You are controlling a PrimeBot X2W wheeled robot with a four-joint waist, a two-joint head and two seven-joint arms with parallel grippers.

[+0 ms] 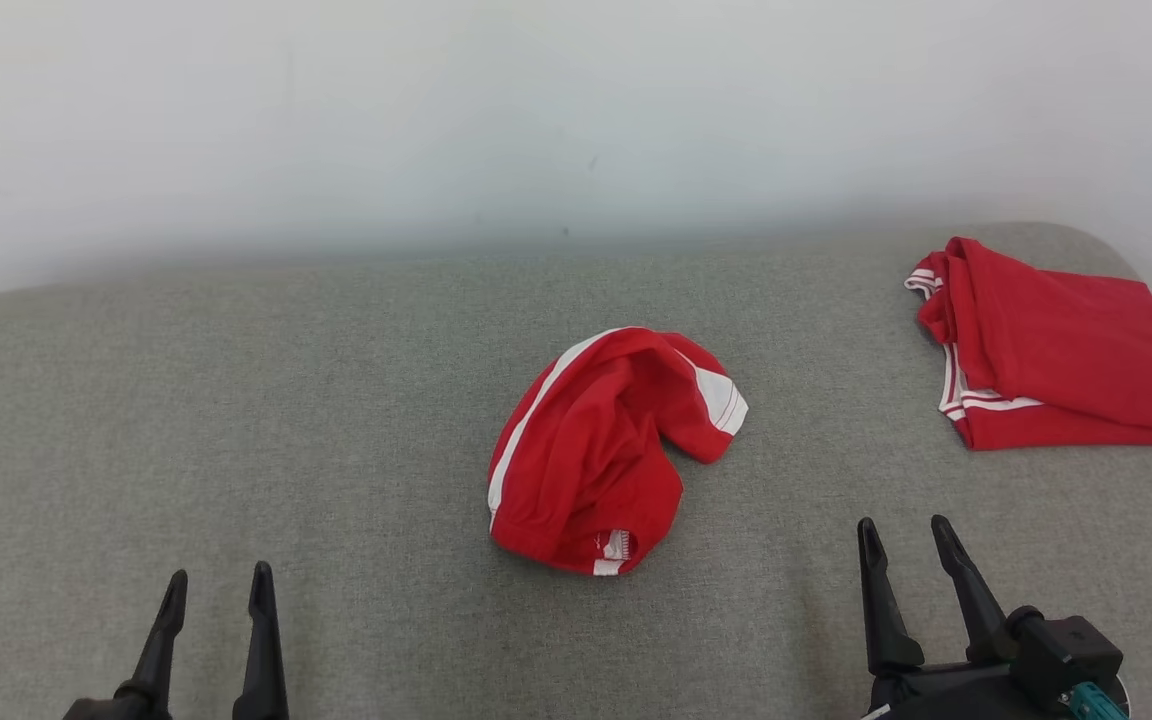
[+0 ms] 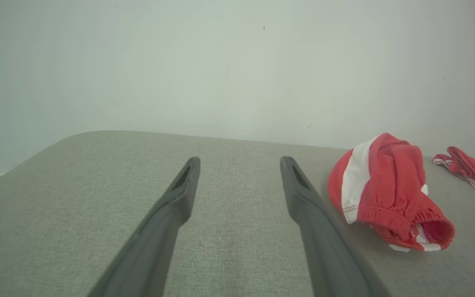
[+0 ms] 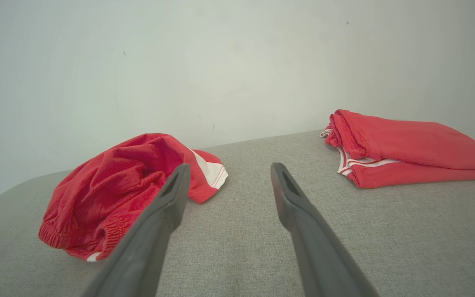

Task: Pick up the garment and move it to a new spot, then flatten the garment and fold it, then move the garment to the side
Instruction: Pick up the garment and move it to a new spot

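A crumpled red garment (image 1: pixel 596 450) with white side stripes lies bunched in the middle of the grey padded surface (image 1: pixel 336 400). It sits right of my left fingers in the left wrist view (image 2: pixel 386 194) and left of my right fingers in the right wrist view (image 3: pixel 118 194). My left gripper (image 1: pixel 218 583) stands open at the lower left, well apart from the garment, nothing between its fingers. My right gripper (image 1: pixel 904 530) is open at the lower right, also empty and clear of the cloth. Both show spread fingers in the wrist views (image 2: pixel 239 163) (image 3: pixel 229 169).
A second red garment (image 1: pixel 1056 350) with white trim lies folded at the far right, close to the surface's edge (image 3: pixel 406 148). A pale wall (image 1: pixel 536 120) rises right behind the surface. The surface's corners are rounded at left and right.
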